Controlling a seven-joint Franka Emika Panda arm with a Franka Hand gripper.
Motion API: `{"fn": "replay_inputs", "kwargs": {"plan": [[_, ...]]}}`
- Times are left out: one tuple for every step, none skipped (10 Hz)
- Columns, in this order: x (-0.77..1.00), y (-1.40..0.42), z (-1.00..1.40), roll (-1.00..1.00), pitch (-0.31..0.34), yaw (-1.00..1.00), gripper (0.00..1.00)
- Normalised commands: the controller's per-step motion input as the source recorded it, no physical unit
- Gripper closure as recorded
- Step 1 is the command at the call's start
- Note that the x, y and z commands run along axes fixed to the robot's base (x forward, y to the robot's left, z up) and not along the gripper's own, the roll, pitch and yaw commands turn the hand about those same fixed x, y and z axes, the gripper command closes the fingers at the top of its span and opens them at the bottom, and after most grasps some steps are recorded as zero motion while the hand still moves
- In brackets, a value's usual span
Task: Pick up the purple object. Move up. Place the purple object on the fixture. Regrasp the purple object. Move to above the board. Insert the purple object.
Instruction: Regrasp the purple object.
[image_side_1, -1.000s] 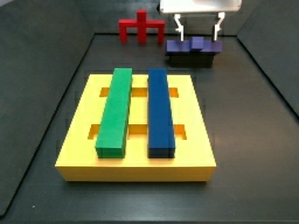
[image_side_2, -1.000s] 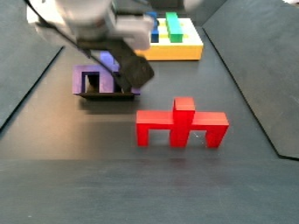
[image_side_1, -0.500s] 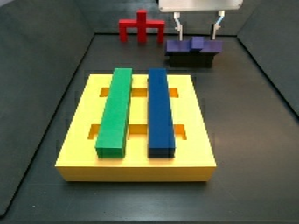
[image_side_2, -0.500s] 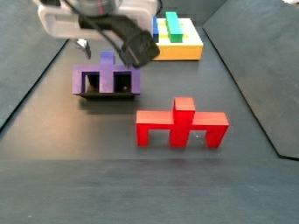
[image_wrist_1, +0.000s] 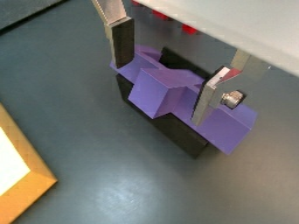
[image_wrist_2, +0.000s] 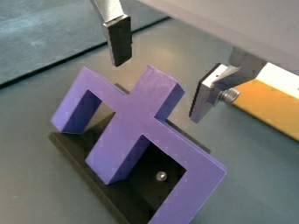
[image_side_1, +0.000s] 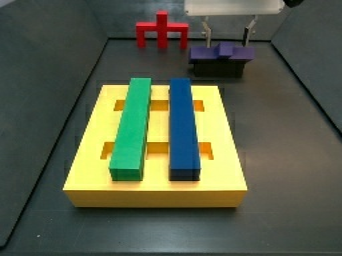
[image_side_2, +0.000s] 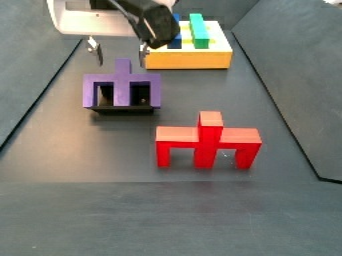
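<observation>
From my end I count one gripper (image_side_1: 227, 32), one purple object (image_side_2: 123, 89), one fixture (image_side_1: 221, 68), one board (image_side_1: 94, 155), one red piece (image_side_2: 207, 144), one green bar (image_side_1: 131, 125), one blue bar (image_side_1: 183, 127).

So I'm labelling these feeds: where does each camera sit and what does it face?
Wrist views: both on the arm, looking down at the open tool over the purple object on the fixture.
Side view: beyond the yellow board, facing the fixture.
Side view: behind the red forked piece, facing the board.
All show the purple object.
</observation>
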Motion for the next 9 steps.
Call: {"fn": "replay_inputs", "kwargs": {"plan": [[0.00,-0.11,0.03,1.00,0.000,0.06,0.00],[0.00,-0.11,0.03,1.00,0.000,0.07,0.00],[0.00,-0.12,0.03,1.00,0.000,0.10,0.00],[0.00,-0.13,0.02,1.00,0.000,0.12,0.00],[0.00,-0.13,0.00,1.00,0.000,0.13,0.00],[0.00,-0.11,0.00,1.00,0.000,0.11,0.00],[-0.03,-0.11,0.00,1.00,-0.009,0.11,0.00],[-0.03,-0.08,0.00,1.00,-0.006,0.13,0.00],[0.00,-0.05,0.00,1.00,-0.009,0.10,0.00]]}}
